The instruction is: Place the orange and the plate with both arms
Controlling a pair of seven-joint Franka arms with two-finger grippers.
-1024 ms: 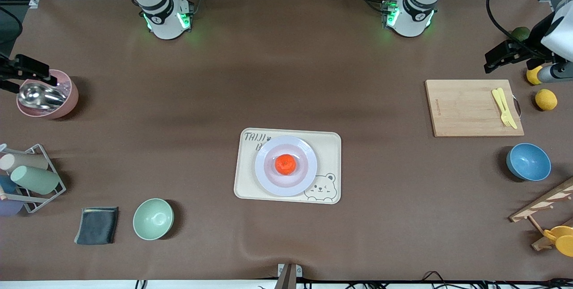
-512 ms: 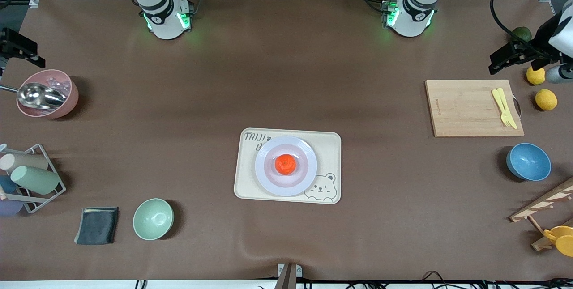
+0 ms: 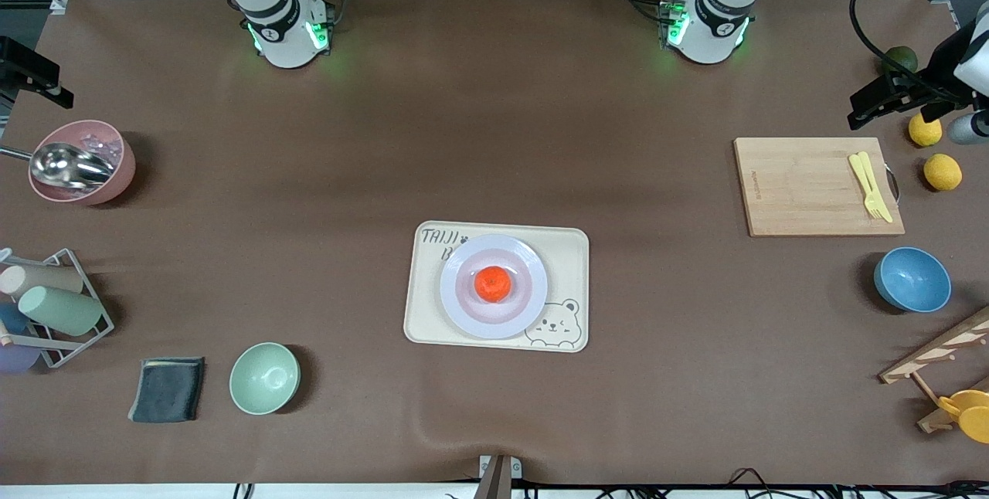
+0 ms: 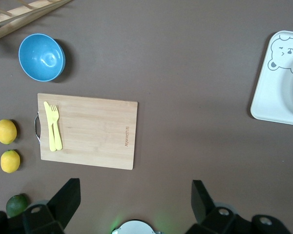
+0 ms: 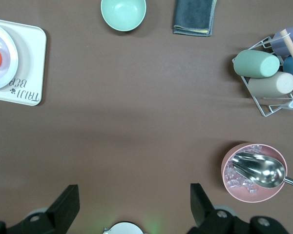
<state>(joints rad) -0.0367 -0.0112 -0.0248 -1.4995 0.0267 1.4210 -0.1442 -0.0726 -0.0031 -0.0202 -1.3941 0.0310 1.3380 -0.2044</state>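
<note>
front view: orange [image 3: 492, 283] sits centred on plate [image 3: 494, 286], plate on the bear tray [image 3: 568, 252]. left claw [image 4: 132, 202] and right claw [image 5: 132, 204] hang wide open, empty, well apart from the tray. judgement: plate rigid, breakable, grip the rim; orange rolls.

Wooden board [image 3: 817, 186], shiny metal scoop [image 3: 71, 163], matt cloth [image 3: 168, 390].

Even overhead light, perhaps slightly soft
</note>
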